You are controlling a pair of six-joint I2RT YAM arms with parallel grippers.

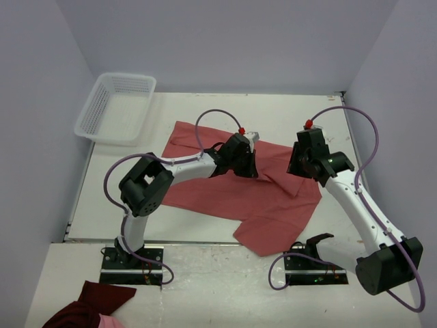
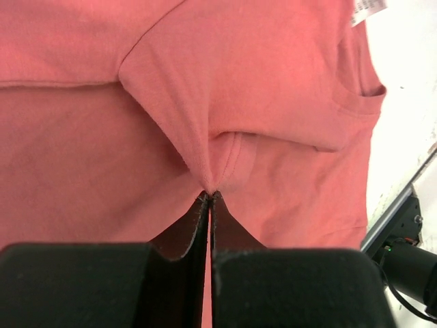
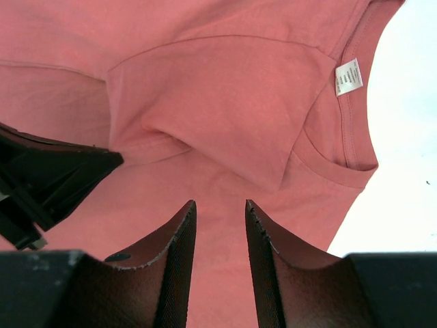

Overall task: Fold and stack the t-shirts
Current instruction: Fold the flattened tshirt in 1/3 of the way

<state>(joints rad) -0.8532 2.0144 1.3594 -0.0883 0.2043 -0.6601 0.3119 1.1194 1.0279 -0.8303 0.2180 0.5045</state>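
A salmon-red t-shirt (image 1: 218,195) lies spread over the middle of the white table, and its near right corner hangs over the table's front edge. My left gripper (image 1: 252,169) is shut on a pinched fold of the t-shirt (image 2: 259,82), with the cloth bunched at the fingertips (image 2: 210,194). My right gripper (image 1: 296,168) hovers open well above the shirt (image 3: 225,102) near the collar; nothing is between its fingers (image 3: 220,203). The white neck label (image 3: 347,76) shows beside the collar, and also in the left wrist view (image 2: 369,8). The left gripper (image 3: 48,178) shows at the left of the right wrist view.
A white mesh basket (image 1: 116,106) stands at the table's back left corner. A dark maroon cloth bundle with a pink patch (image 1: 89,307) lies on the lower surface by the left arm's base. The right arm's base (image 2: 403,236) shows past the shirt's edge.
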